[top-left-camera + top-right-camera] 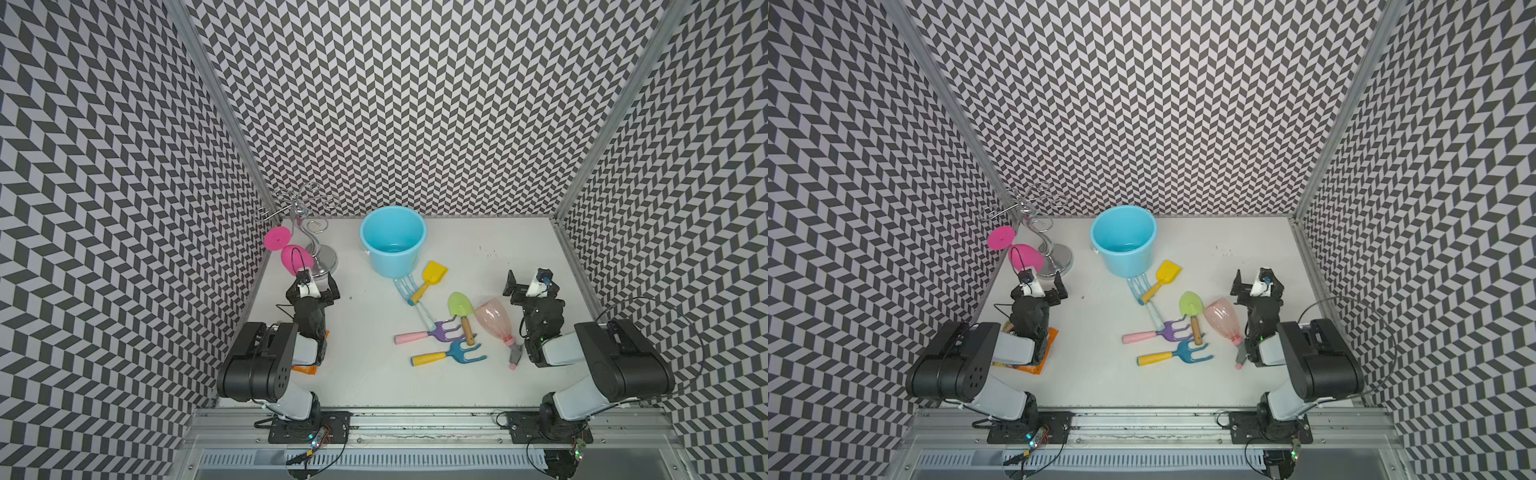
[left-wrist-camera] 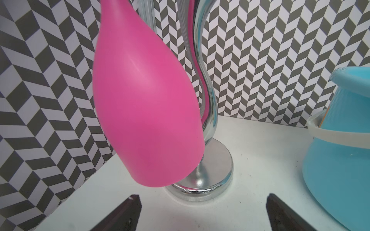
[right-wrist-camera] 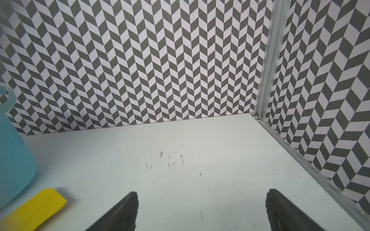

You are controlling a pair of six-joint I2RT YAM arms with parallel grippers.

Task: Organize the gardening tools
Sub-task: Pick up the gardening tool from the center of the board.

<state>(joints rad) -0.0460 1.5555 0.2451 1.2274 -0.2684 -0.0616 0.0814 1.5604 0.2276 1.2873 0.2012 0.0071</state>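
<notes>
The gardening tools lie loose on the white table in front of a light-blue bucket [image 1: 392, 241]. They are a yellow scoop [image 1: 433, 275], a pale-blue fork [image 1: 405, 286], a green trowel [image 1: 460, 307], a purple fork [image 1: 442, 331], a blue fork [image 1: 459, 353] and a pink spray bottle [image 1: 496, 320] on its side. My left gripper [image 1: 313, 291] is open and empty to their left, facing a magenta wine glass [image 2: 146, 100]. My right gripper [image 1: 530, 284] is open and empty just right of the bottle. The scoop's blade [image 3: 36, 208] shows in the right wrist view.
The wine glass hangs upside down on a chrome wire stand [image 1: 320, 249] in the back left corner. An orange packet [image 1: 1034, 361] lies under the left arm. Patterned walls close the table on three sides. Bare tabletop [image 3: 200, 160] lies ahead of the right gripper.
</notes>
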